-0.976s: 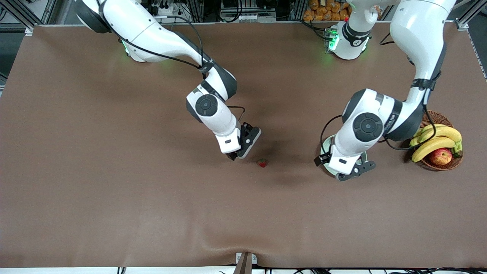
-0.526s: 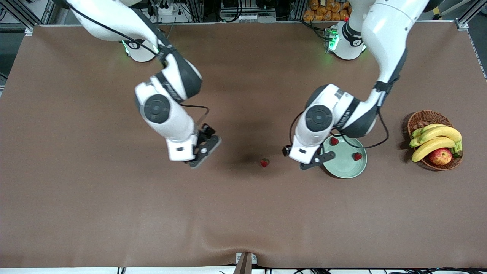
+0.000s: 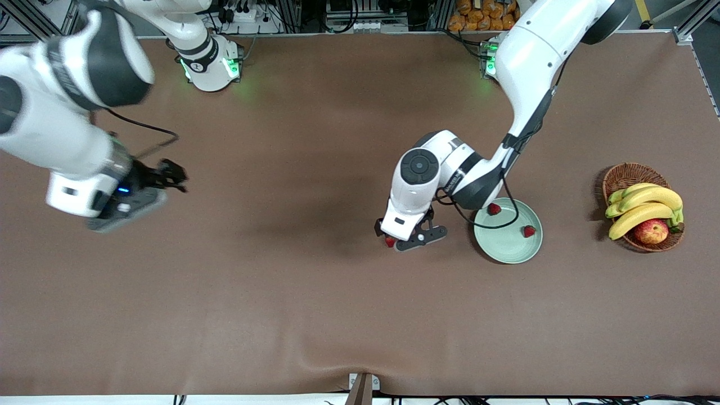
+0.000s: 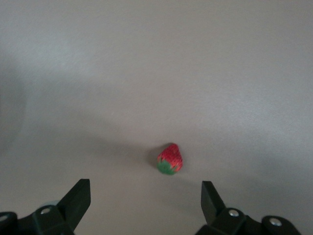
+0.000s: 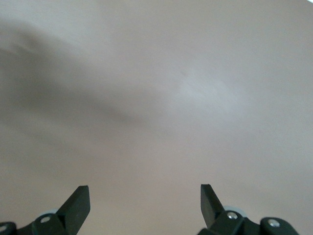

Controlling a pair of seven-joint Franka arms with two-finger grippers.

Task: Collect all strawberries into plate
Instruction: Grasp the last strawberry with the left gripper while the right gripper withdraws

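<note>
One strawberry (image 3: 388,242) lies on the brown table, half hidden under my left gripper (image 3: 403,242), which hovers open just over it. In the left wrist view the strawberry (image 4: 169,159) sits a little ahead of the gap in my left gripper (image 4: 145,198), touching neither finger. The pale green plate (image 3: 506,248) rests beside it toward the left arm's end and holds two strawberries (image 3: 494,209) (image 3: 529,230). My right gripper (image 3: 160,183) is open and raised over bare table at the right arm's end. The right wrist view shows my right gripper (image 5: 144,200) over nothing but table.
A wicker basket (image 3: 633,171) with bananas (image 3: 647,203) and an apple (image 3: 651,231) stands at the left arm's end, past the plate. The left arm's cable (image 3: 509,219) drapes over the plate's rim.
The left arm swung from over the plate to the lone strawberry, uncovering the plate and its two berries. The right arm drew away from that strawberry toward its own end and rose.
</note>
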